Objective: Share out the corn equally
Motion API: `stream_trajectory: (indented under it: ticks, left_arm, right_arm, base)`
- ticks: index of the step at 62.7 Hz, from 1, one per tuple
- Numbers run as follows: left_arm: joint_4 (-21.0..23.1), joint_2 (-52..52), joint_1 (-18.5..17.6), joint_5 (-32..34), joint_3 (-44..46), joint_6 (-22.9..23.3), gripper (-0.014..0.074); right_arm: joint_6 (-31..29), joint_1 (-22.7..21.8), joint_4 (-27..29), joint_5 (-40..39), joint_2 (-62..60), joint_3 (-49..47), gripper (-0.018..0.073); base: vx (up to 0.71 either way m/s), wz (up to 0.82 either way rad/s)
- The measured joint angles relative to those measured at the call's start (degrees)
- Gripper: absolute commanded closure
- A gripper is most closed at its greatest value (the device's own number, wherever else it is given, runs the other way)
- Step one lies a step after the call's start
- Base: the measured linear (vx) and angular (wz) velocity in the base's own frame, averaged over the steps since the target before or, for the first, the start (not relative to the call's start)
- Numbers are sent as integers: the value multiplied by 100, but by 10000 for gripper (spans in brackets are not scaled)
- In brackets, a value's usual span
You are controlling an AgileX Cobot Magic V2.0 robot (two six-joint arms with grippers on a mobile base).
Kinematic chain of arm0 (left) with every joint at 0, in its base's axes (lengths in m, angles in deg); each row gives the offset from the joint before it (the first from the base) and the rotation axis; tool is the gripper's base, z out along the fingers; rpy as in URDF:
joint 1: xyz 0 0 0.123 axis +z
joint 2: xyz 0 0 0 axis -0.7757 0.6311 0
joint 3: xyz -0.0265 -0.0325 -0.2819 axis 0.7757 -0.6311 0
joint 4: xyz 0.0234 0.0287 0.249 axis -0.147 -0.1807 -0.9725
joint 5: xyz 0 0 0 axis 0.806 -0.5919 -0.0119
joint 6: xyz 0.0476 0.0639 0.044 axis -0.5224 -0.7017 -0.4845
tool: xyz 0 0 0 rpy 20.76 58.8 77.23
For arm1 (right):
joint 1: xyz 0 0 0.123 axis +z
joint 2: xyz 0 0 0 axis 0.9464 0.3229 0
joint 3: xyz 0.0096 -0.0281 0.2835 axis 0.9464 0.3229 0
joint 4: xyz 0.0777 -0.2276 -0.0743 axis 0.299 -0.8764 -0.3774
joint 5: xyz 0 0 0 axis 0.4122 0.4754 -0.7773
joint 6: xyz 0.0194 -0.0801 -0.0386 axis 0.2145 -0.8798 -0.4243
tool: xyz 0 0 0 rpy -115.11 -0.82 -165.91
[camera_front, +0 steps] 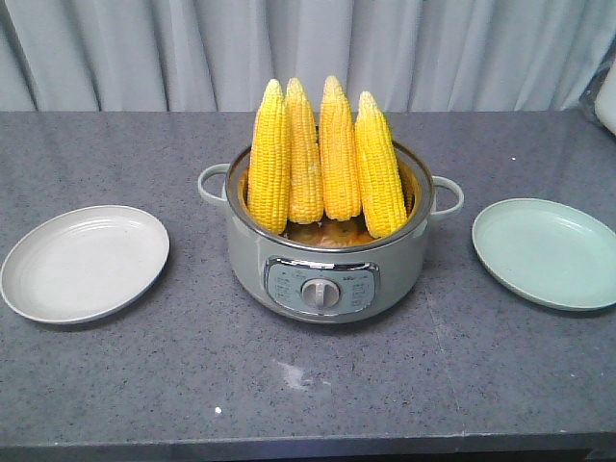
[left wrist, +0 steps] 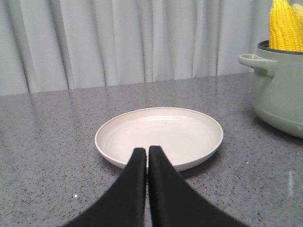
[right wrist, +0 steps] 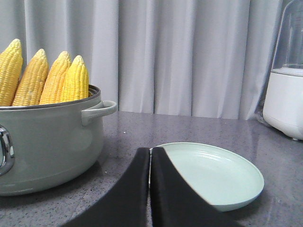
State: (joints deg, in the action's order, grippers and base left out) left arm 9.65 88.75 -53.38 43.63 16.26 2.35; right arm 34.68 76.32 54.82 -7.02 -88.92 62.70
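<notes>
Corn (camera_front: pixel 322 154): four cobs, upright in pot (camera_front: pixel 250 258), centre frame. Judged stiff, weighty, kernels possibly slick (bruisable too); grip upper shaft, across the girth. Left gripper (left wrist: pixel 144 151), right gripper (right wrist: pixel 150 151): both clenched, empty, low in their wrist views.

Four bright yellow corn cobs (camera_front: pixel 322 154) and one sage-green round electric pot (camera_front: pixel 248 262) are counted. Two shallow round plates (camera_front: pixel 85 262) are seen.
</notes>
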Motion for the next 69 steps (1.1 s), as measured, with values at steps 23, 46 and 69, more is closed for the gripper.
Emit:
stream_trajectory:
  ticks: [23, 46, 69]
  left_arm:
    - [0, 0, 0, 0, 0, 0, 603]
    - [0, 0, 0, 0, 0, 0, 603]
    - [0, 0, 0, 0, 0, 0, 603]
  right_arm:
    - [0, 0, 0, 0, 0, 0, 564]
    - [0, 0, 0, 0, 0, 0, 564]
    - [0, 0, 0, 0, 0, 0, 564]
  base:
    - [0, 0]
    - [0, 0]
    - [0, 0]
